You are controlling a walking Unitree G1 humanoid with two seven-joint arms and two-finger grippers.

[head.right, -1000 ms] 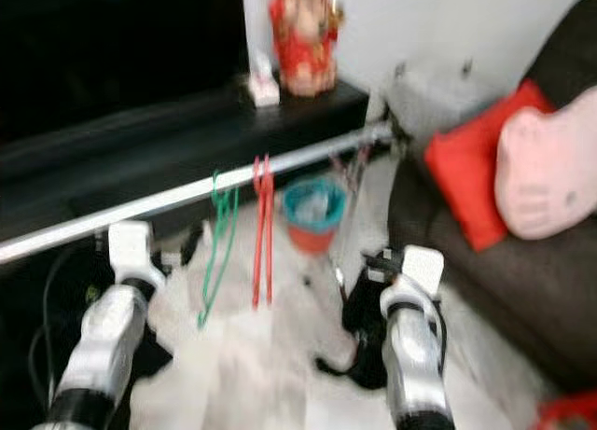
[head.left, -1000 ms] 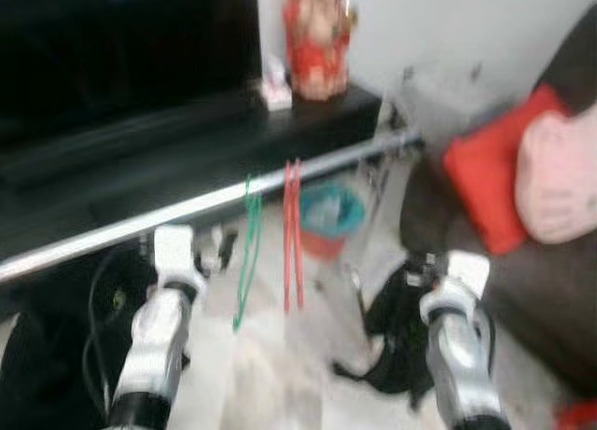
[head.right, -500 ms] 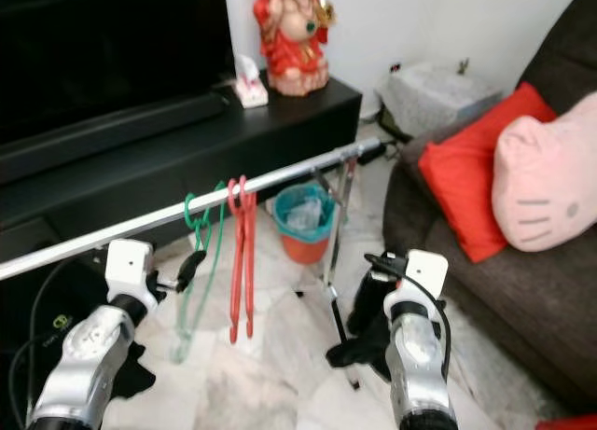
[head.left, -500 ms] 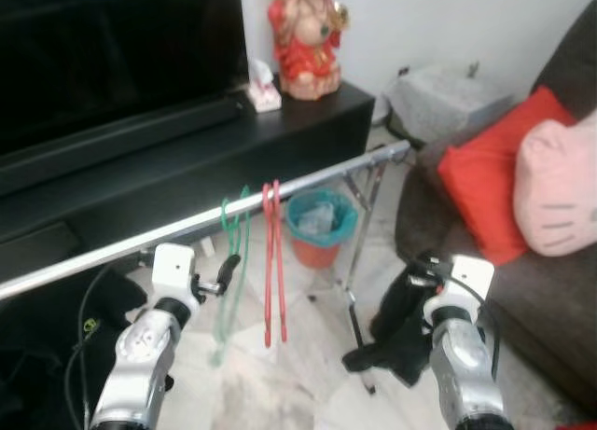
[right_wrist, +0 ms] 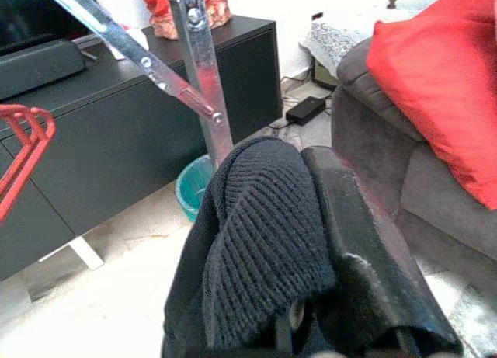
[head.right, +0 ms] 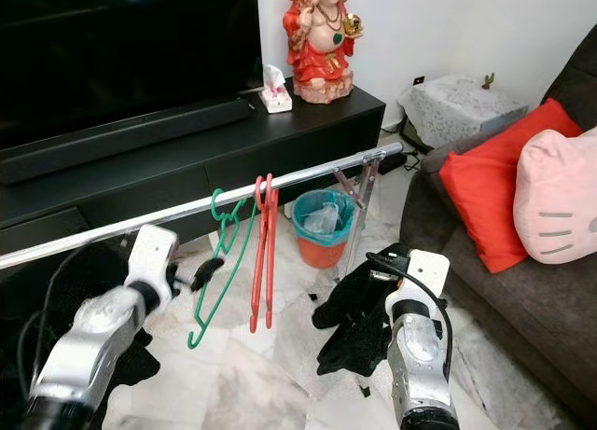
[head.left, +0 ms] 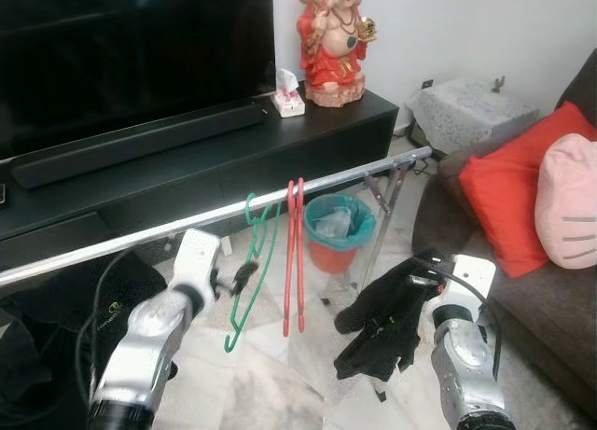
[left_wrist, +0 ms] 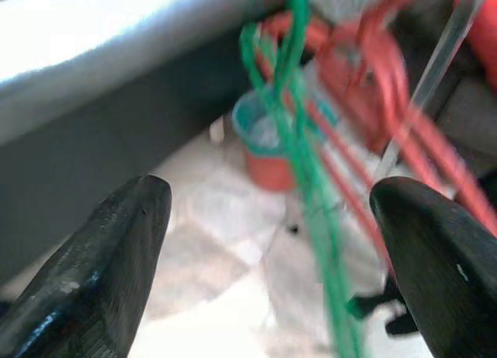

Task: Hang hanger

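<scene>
A green hanger (head.left: pixel 250 262) hangs tilted by its hook on the silver rail (head.left: pixel 140 238), beside two red hangers (head.left: pixel 294 253). My left gripper (head.left: pixel 242 279) is just under the rail and is open. In the left wrist view the green hanger's wire (left_wrist: pixel 299 133) runs between the two spread fingers (left_wrist: pixel 116 249) without touching them, and the red hangers (left_wrist: pixel 388 78) are behind it. My right gripper (head.left: pixel 418 285) is low at the right, shut on a black knitted garment (right_wrist: pixel 256 226) that drapes over its fingers (right_wrist: pixel 365 249).
The rail's folding legs (head.left: pixel 384 201) stand by a teal-lined orange bin (head.left: pixel 334 229). Behind are a black TV cabinet (head.left: pixel 308 131) with a red statue (head.left: pixel 334 38) and a tissue box (head.left: pixel 290 96). A sofa with a red cushion (head.left: pixel 513 192) is at the right, and dark clothes (head.left: pixel 37 337) lie at the left.
The camera has shifted and the picture has sharpened. My left arm has moved closer to the green hanger, which now hangs more tilted. The black garment in my right gripper sits about as high as before.
</scene>
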